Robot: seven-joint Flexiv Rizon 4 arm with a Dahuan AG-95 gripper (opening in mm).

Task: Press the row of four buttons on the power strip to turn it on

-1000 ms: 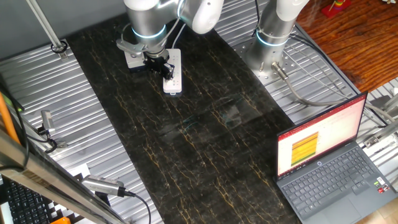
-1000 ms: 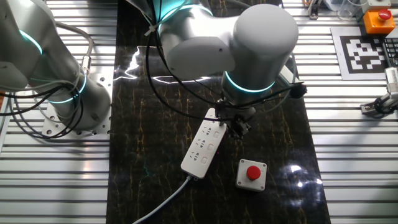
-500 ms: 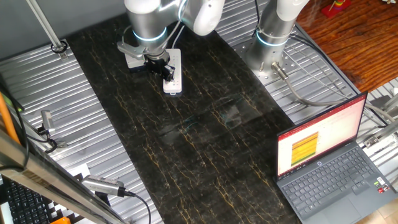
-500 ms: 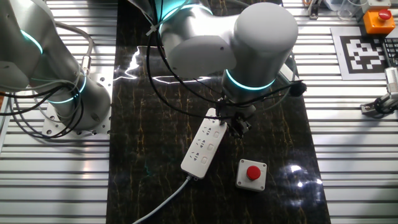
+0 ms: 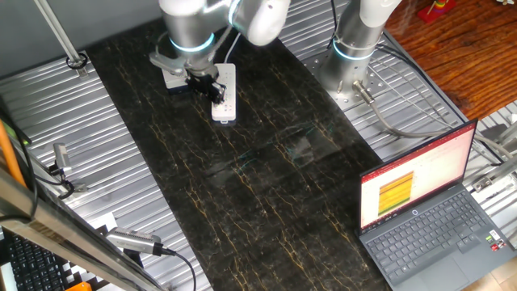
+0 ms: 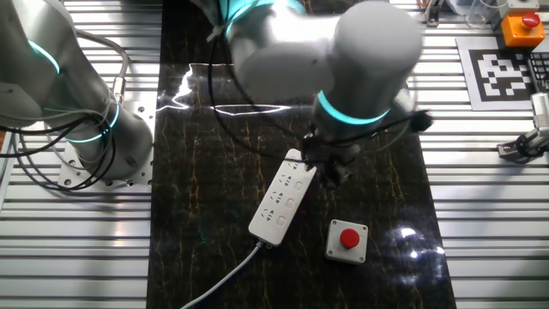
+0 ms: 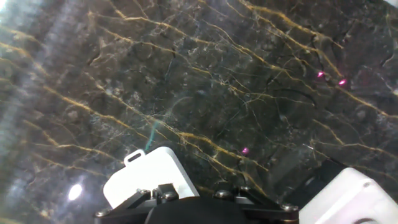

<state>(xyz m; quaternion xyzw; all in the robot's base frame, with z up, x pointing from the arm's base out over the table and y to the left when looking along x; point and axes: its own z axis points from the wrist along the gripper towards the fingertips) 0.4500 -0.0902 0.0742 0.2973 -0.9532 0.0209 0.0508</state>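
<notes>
Scene, left to right as the other fixed view shows it.

Second arm (image 6: 60, 94): grey, idle, bolted at the left edge of the bench (image 6: 77, 257), which is ribbed metal there. A loop of black cable hangs beside its base.

Dark mat (image 6: 197, 172): black with gold veining, covering the middle strip of the bench.

White cable (image 6: 219, 279): runs from the near end of the power strip toward the lower left.

Power strip (image 6: 281, 194): white bar lying flat and diagonal on the mat, near its middle. Its far end is partly hidden under the working arm's wrist. The four buttons (image 6: 298, 191) are tiny pale switches along its right edge; not all can be made out.

Claw (image 6: 332, 174): dark, pointing down just off the strip's far right edge. The bulky wrist and its black cables stand in the way; the claw is partly open, but whether it touches the strip cannot be told.

Red button box (image 6: 346, 240): small grey box with a round red top, on the mat right of the strip, apart from it.

Marker card (image 6: 502, 73): black-and-white squares, far right.

Laptop (image 5: 424, 214): open, screen lit, seen in one fixed view at the mat's corner.
</notes>
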